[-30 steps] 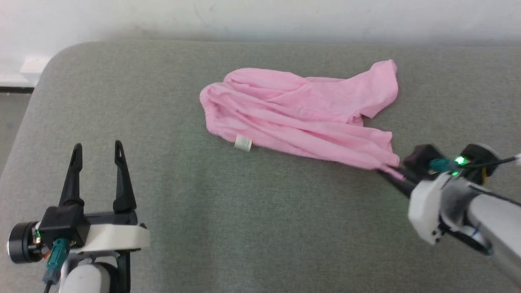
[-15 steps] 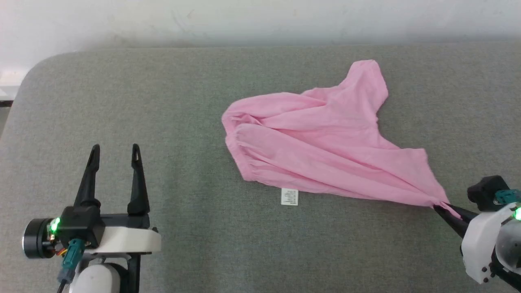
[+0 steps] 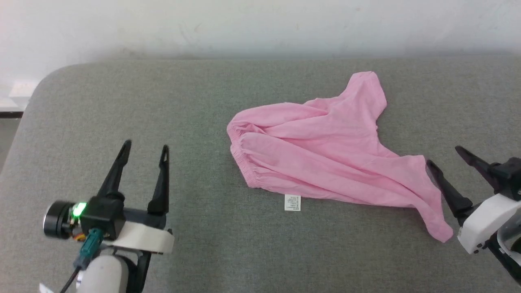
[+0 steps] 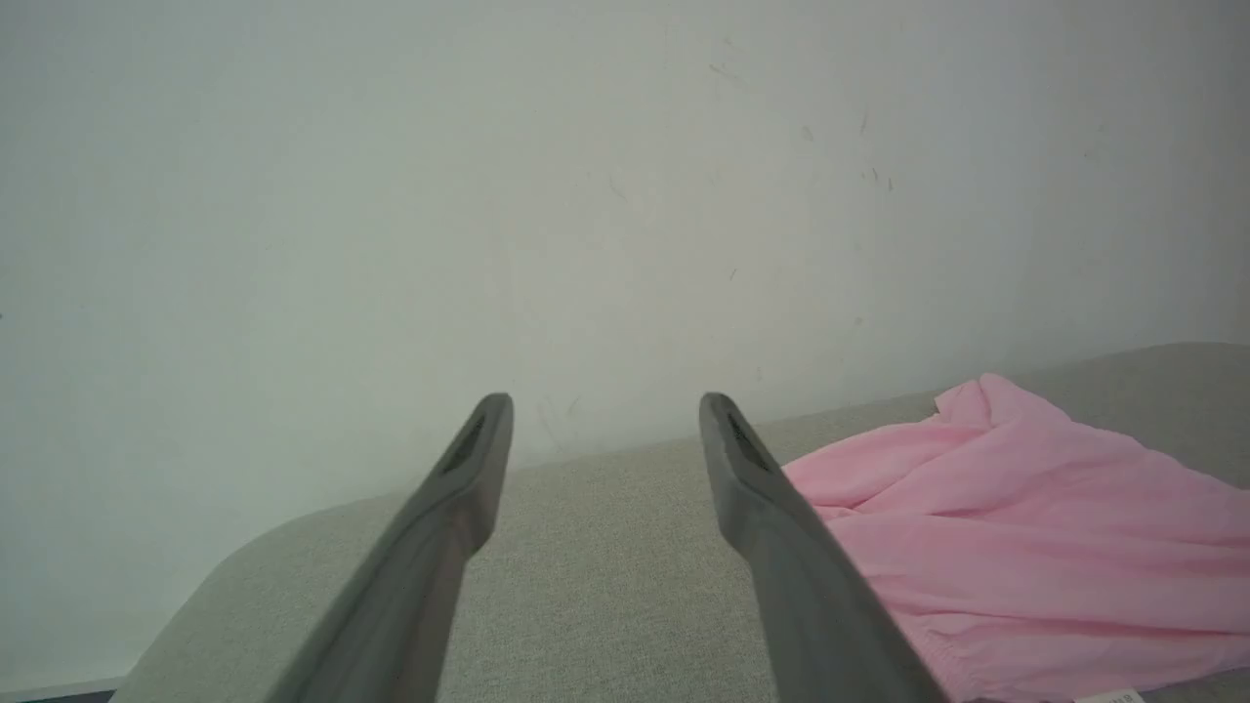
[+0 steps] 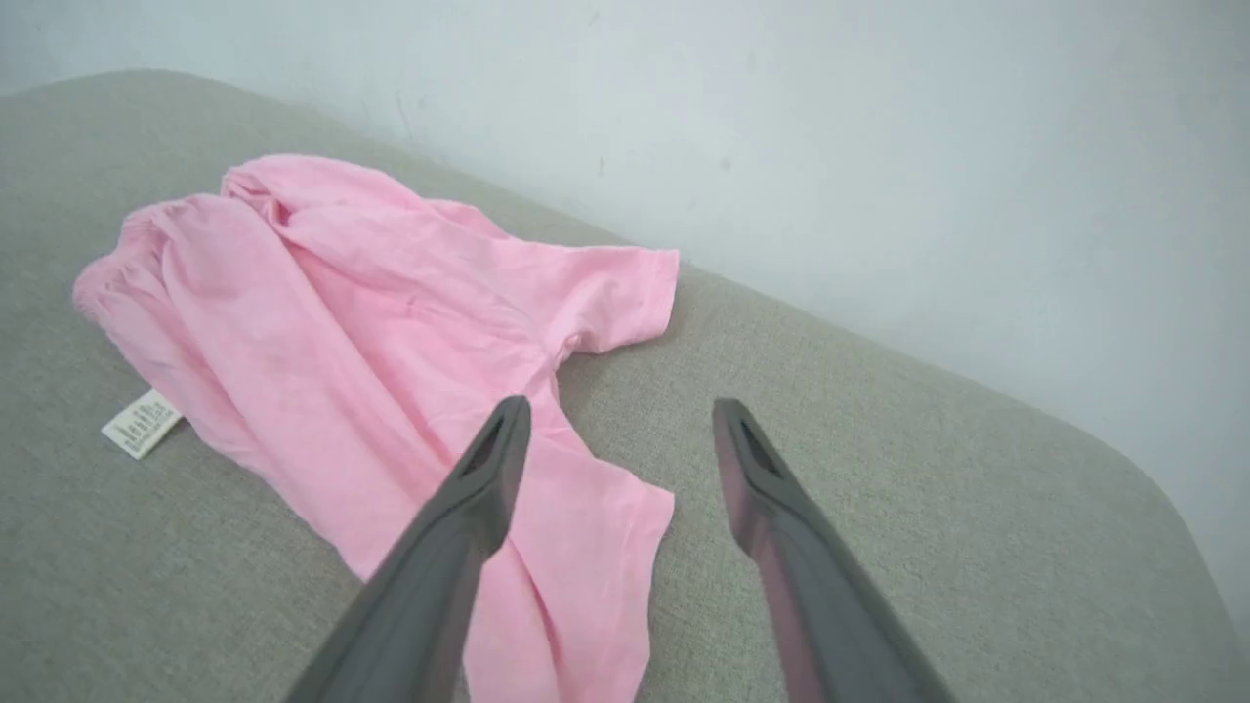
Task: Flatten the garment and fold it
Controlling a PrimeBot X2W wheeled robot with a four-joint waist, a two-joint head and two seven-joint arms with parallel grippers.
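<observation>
The light pink garment (image 3: pixel 325 154) lies crumpled on the grey padded surface (image 3: pixel 203 101), its gathered elastic band on the left and its small white label (image 3: pixel 292 202) at the near edge. My right gripper (image 3: pixel 443 156) stands open just right of the garment's lower right corner, holding nothing. In the right wrist view the right gripper (image 5: pixel 622 404) hovers over that corner of the garment (image 5: pixel 371 303), with the label (image 5: pixel 142 422) at the left. My left gripper (image 3: pixel 146 145) is open and empty, well to the left of the cloth. The left wrist view has the left gripper (image 4: pixel 605 402) and the garment (image 4: pixel 1025 527) at its right.
A pale wall (image 3: pixel 260 24) runs along the far edge of the padded surface. The surface's rounded corner (image 3: pixel 44 81) is at the far left, with floor beyond it. Bare grey padding lies in front of the garment and between the two grippers.
My right gripper has opened and let go of the garment's lower right corner, which now lies on the surface. Before that it dragged the cloth toward me. The head camera shifted slightly.
</observation>
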